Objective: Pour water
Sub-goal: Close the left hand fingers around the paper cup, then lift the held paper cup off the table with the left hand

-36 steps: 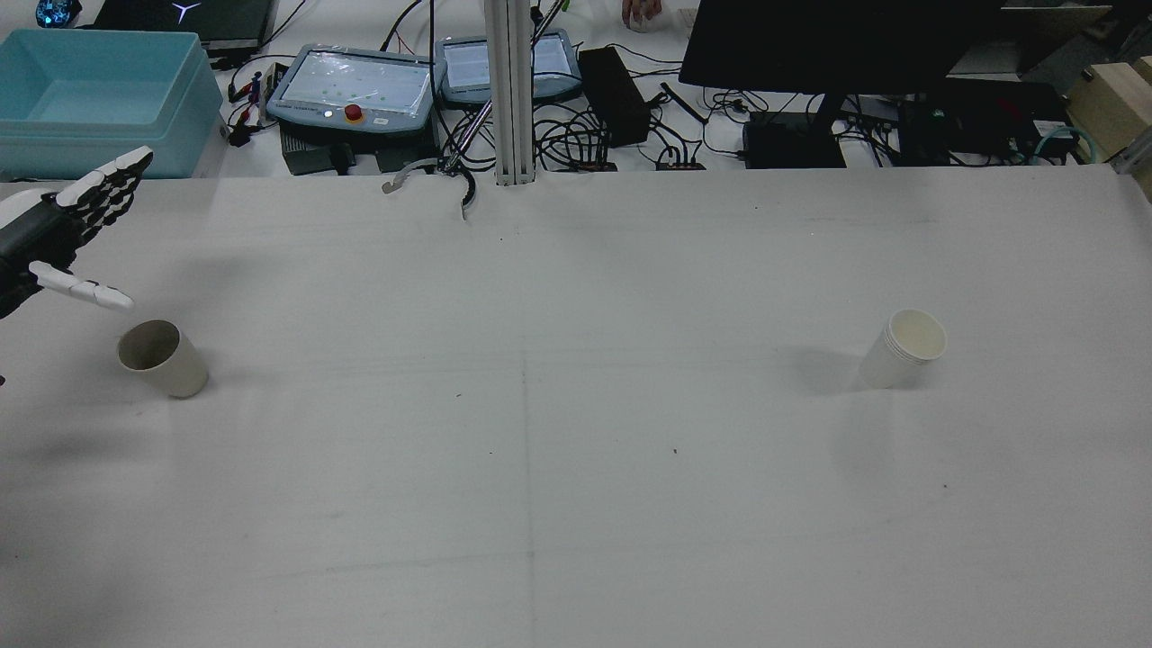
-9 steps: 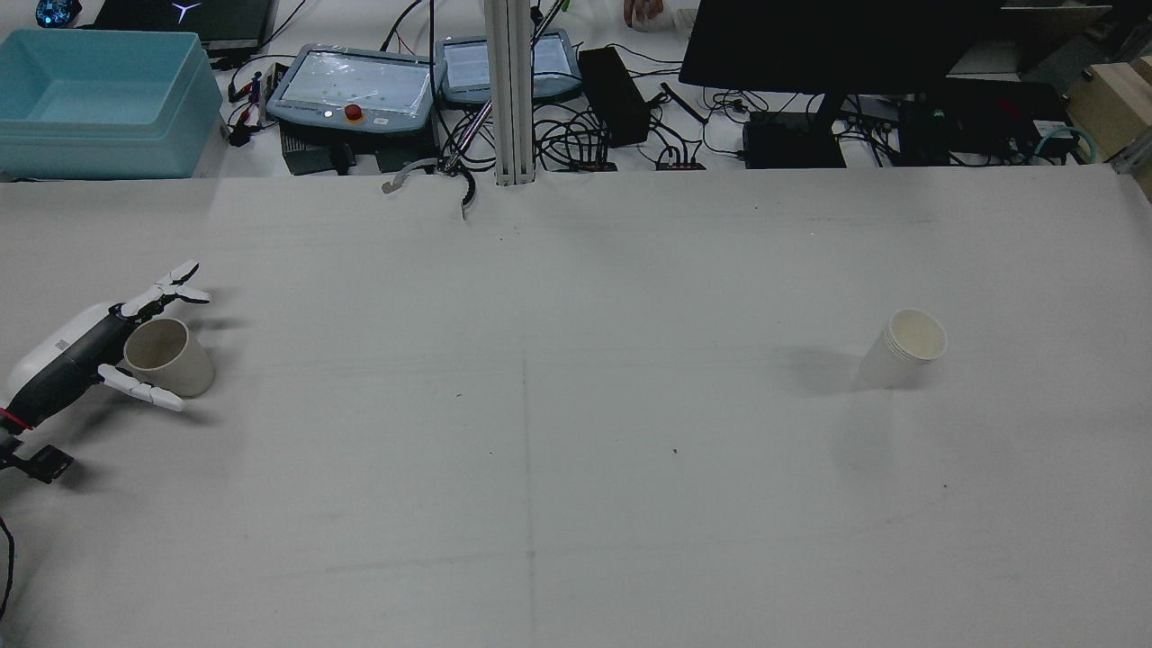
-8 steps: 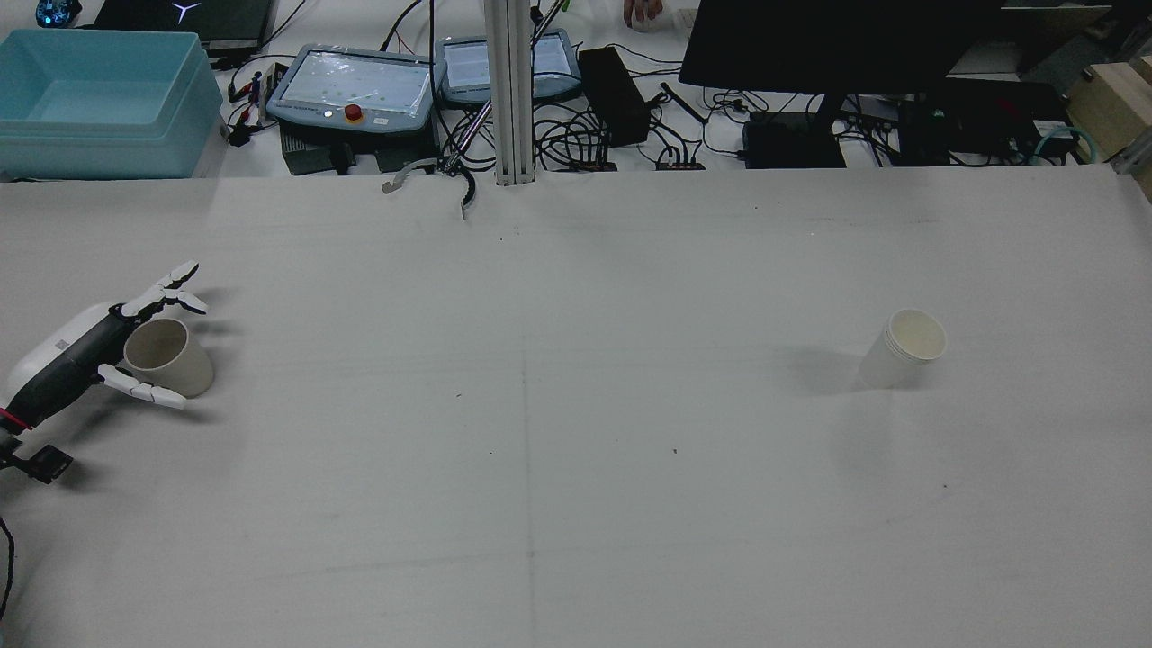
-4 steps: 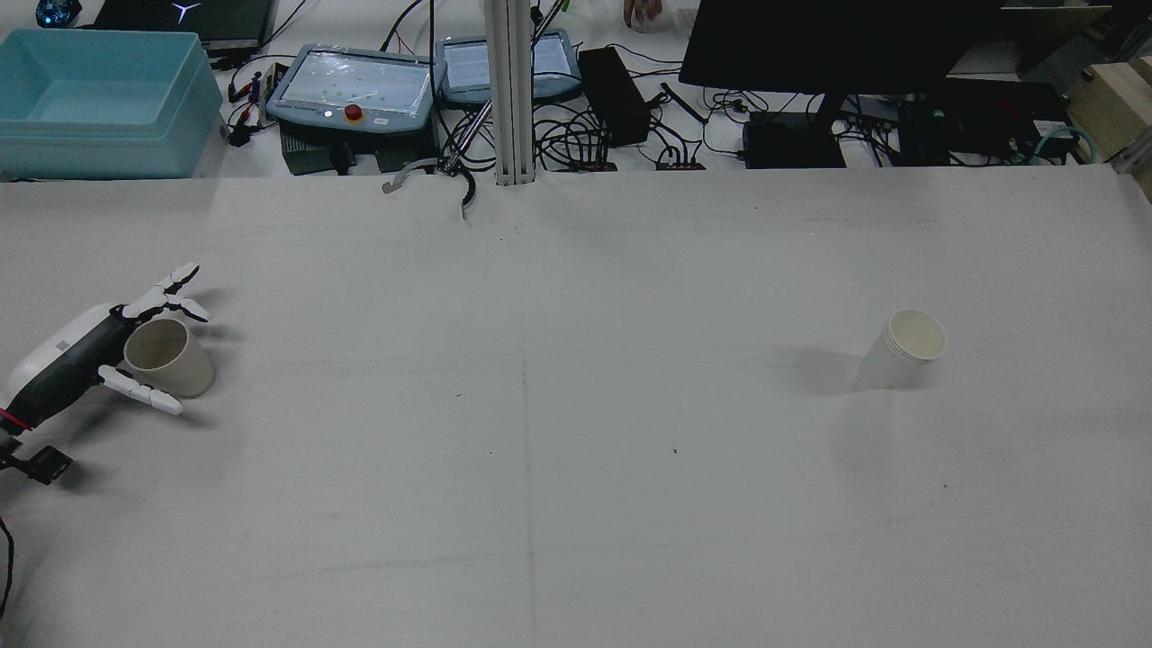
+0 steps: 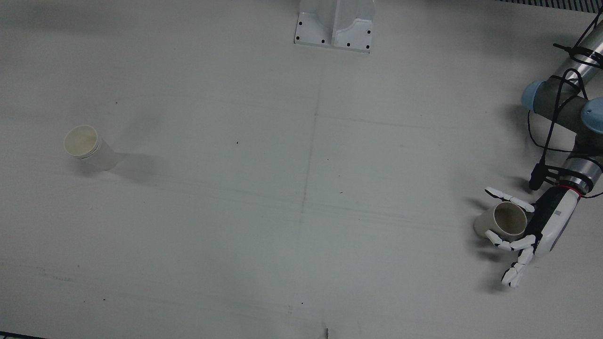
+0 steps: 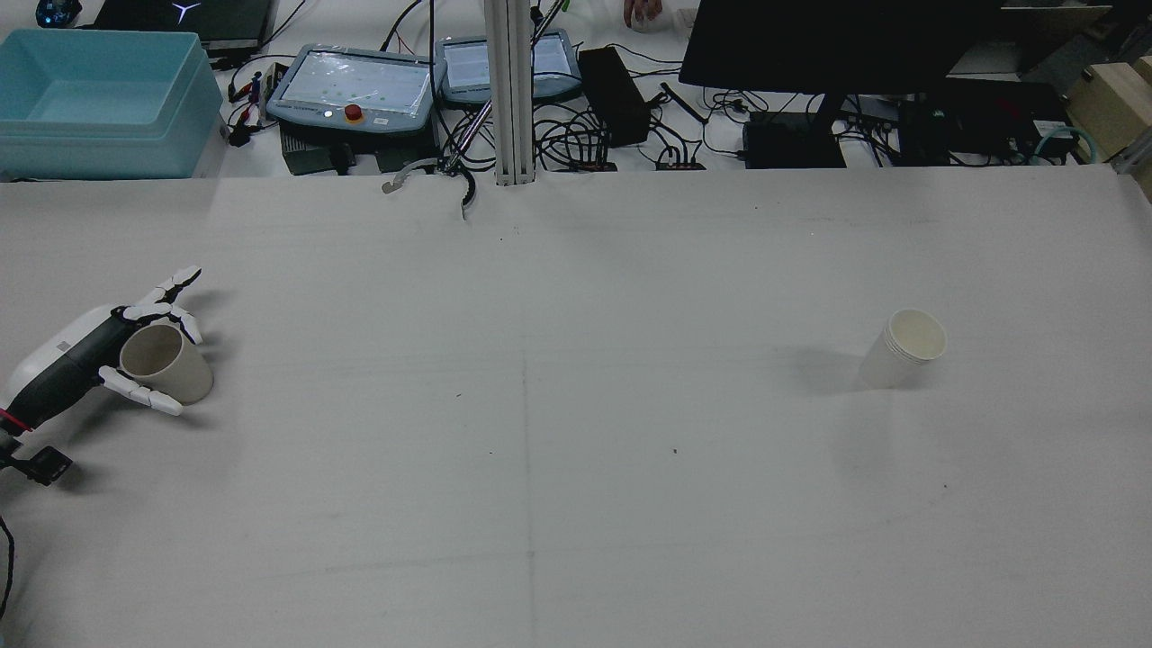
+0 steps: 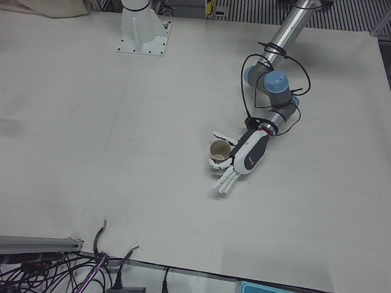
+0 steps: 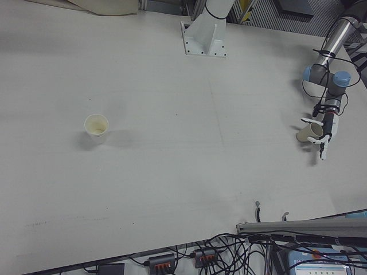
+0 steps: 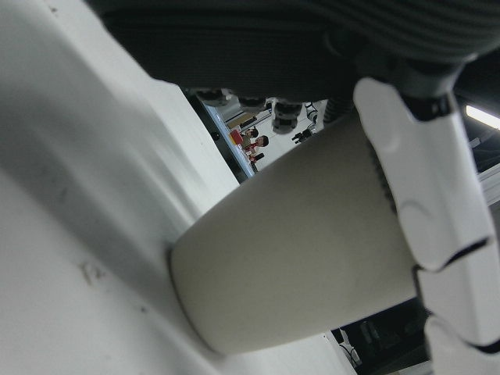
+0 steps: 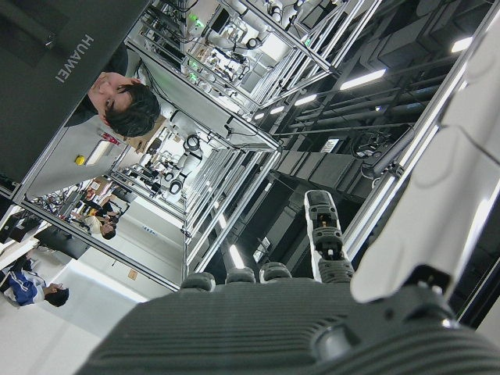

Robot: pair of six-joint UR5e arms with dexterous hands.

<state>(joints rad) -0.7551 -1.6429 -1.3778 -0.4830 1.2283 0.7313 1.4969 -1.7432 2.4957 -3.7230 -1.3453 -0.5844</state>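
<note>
A beige paper cup (image 6: 171, 367) stands upright at the table's left edge in the rear view. My left hand (image 6: 76, 364) lies low beside it, palm against its wall. The thumb and one or two fingers (image 5: 511, 245) curl onto the cup (image 5: 499, 221); the other fingers stay stretched out past it. The left hand view shows one finger (image 9: 426, 195) lying on the cup's wall (image 9: 297, 258). A white stack of paper cups (image 6: 904, 346) stands alone at the far right. My right hand (image 10: 273, 328) shows only in its own view, aimed about level across the room, fingers straight, holding nothing.
Beyond the table's far edge are a blue bin (image 6: 99, 99), two teach pendants (image 6: 351, 85), a metal post (image 6: 508, 90), cables and a dark monitor (image 6: 837, 36). The pedestal base (image 5: 334, 23) sits at the robot's side. The two cups stand far apart.
The left hand came down from above the table's edge to the beige cup. In the last half second its upper fingers curled in over the cup's rim. The white cups have not moved.
</note>
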